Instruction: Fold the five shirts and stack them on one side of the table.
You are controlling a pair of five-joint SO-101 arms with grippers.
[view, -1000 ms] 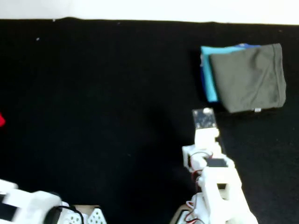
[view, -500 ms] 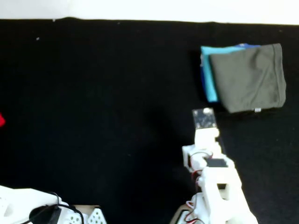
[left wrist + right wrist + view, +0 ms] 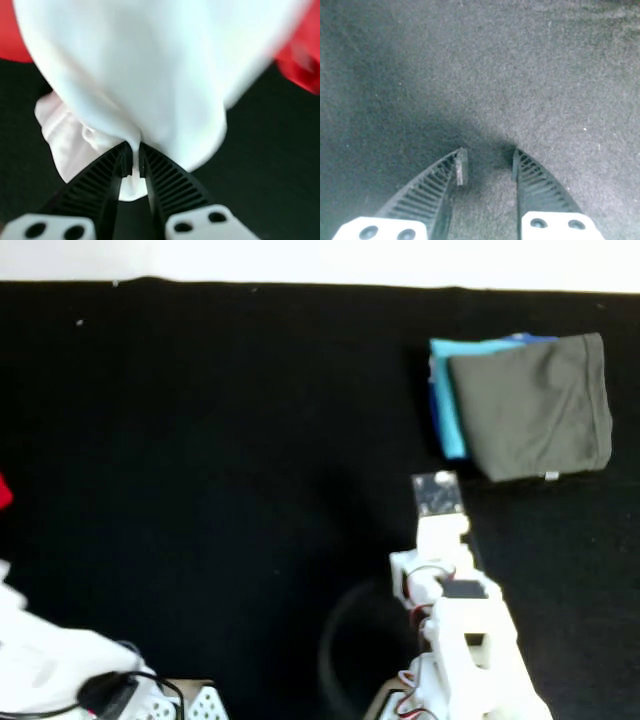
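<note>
Shirts [image 3: 530, 405] already folded, grey on top, sit stacked at the table's [image 3: 250, 420] far right corner, leaving me room, while my left gripper [image 3: 134, 160] clamps a white shirt [image 3: 150, 75] near the left edge, presumably to spread it, and my right gripper [image 3: 486, 167] rests parted on bare table.

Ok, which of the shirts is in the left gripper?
The white shirt, pinched in the shut left gripper. The red shirt shows beyond it; the grey shirt and light blue shirt lie folded, stacked.
</note>
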